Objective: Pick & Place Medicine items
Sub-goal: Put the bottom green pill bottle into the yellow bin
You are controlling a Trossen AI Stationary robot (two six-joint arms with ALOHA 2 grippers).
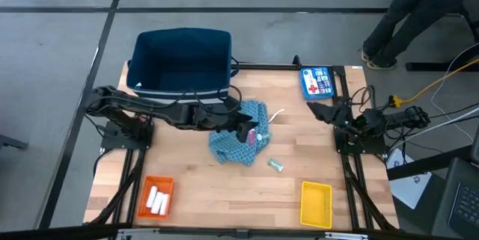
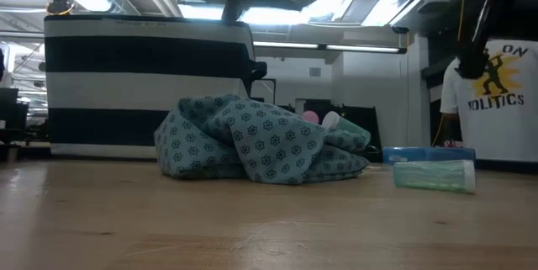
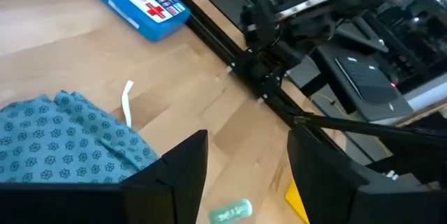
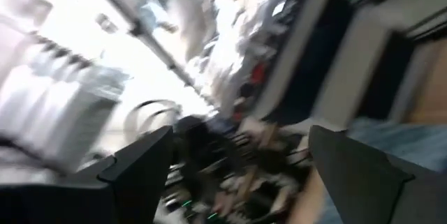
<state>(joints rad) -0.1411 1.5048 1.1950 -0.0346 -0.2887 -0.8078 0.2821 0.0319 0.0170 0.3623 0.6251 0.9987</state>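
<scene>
The teal patterned cloth (image 1: 238,141) lies bunched at mid-table, also seen in the low view as cloth (image 2: 261,140). A pink-red piece (image 1: 253,137) and a white piece (image 2: 329,120) rest on its right part. A pale green piece (image 1: 277,165) lies on the wood near the cloth, and a white stick (image 3: 128,102) lies just off the cloth's right edge. More white tubes (image 1: 157,199) sit in the orange tray. My left gripper (image 1: 245,128) hovers open above the cloth's right part, with nothing between its fingers (image 3: 181,172). My right gripper (image 4: 248,175) is open, folded back at the table's right edge.
A dark blue bin (image 1: 182,60) stands at the far edge. The flat blue box with a red cross (image 1: 317,81) is far right, and a yellow tray (image 1: 316,204) is near right. The orange tray (image 1: 144,195) is near left. A person (image 2: 496,76) stands beyond the right side.
</scene>
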